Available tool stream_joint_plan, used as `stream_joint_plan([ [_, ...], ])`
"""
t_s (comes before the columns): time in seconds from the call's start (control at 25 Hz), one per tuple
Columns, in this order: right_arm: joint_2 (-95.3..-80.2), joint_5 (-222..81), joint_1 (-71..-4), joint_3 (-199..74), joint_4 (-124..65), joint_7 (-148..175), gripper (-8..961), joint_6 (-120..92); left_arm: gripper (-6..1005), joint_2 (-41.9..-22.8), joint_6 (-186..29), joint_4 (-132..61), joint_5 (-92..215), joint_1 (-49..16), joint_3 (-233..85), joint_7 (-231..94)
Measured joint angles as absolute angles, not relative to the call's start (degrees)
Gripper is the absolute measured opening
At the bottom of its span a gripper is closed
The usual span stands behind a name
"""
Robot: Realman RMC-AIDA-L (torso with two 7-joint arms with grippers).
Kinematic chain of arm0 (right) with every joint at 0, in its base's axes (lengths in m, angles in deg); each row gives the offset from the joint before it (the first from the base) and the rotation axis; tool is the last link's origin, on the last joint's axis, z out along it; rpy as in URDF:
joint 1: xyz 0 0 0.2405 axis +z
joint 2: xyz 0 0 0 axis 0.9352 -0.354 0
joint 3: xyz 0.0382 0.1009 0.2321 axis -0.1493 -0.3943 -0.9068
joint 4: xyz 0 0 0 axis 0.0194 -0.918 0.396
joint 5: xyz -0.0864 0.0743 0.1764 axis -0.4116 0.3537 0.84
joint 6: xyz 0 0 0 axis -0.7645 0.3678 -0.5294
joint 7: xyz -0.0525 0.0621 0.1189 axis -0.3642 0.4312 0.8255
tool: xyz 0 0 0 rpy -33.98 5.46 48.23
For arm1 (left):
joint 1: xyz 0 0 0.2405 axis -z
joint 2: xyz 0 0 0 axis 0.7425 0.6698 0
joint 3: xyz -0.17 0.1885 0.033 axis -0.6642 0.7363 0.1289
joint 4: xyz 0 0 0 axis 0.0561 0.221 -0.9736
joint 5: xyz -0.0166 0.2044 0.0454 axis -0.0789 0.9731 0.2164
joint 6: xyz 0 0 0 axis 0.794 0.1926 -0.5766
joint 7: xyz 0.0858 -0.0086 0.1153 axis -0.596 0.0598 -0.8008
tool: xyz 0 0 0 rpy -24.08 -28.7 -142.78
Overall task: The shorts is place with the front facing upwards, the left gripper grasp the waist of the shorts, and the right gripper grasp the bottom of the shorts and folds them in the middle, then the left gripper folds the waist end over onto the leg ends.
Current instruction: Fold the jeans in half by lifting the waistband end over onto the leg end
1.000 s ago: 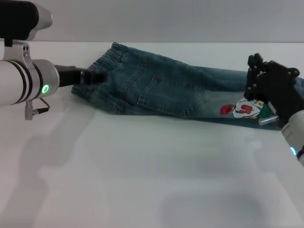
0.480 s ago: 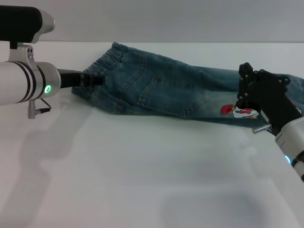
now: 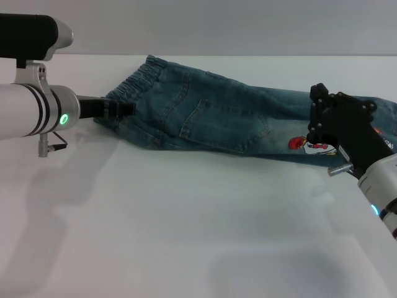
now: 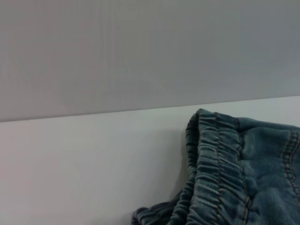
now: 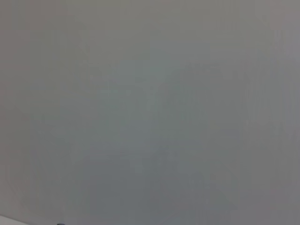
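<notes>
The blue denim shorts [image 3: 217, 112] lie flat across the far side of the white table [image 3: 186, 223]. The gathered waist [image 3: 139, 81] points left and the leg ends [image 3: 386, 110] point right. My left gripper [image 3: 124, 107] reaches in from the left and sits at the near corner of the waist, just above the fabric. The left wrist view shows the ruffled waist [image 4: 220, 164] close up. My right gripper [image 3: 315, 124] hangs over the near leg beside the red and white cartoon print [image 3: 299, 143] and hides part of the print. Only a blank grey surface shows in the right wrist view.
A pale grey wall runs behind the table's far edge [image 3: 248, 56], just past the shorts. Bare white tabletop stretches from the shorts to the near edge.
My right gripper has moved left along the leg and now covers most of the cartoon print. My left gripper has shifted slightly forward and lower at the waist corner. The shorts have not moved.
</notes>
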State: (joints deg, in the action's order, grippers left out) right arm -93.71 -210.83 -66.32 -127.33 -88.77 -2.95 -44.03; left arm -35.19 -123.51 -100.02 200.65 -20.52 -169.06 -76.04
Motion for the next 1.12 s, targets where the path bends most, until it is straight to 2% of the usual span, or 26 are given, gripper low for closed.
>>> stream_joint_plan([
  [0.68,-93.71,-210.75,-66.76,-127.73,-90.18,-2.96,9,-43.29,850,-35.34,-122.95,-96.03,197.95,-18.83,-169.57,-76.31],
  [1.08,-93.63,-210.77,-68.27,-127.99,-92.23,-2.96,14,-42.85,725,-35.44,-119.06,-96.22,196.41,-21.26,-168.50,-76.67],
  [1.12,-93.62,-210.78,-68.31,-128.07,-92.44,-2.96,14,-42.61,660,-35.44,-119.06,-96.22,196.41,-21.26,-168.50,-76.67],
])
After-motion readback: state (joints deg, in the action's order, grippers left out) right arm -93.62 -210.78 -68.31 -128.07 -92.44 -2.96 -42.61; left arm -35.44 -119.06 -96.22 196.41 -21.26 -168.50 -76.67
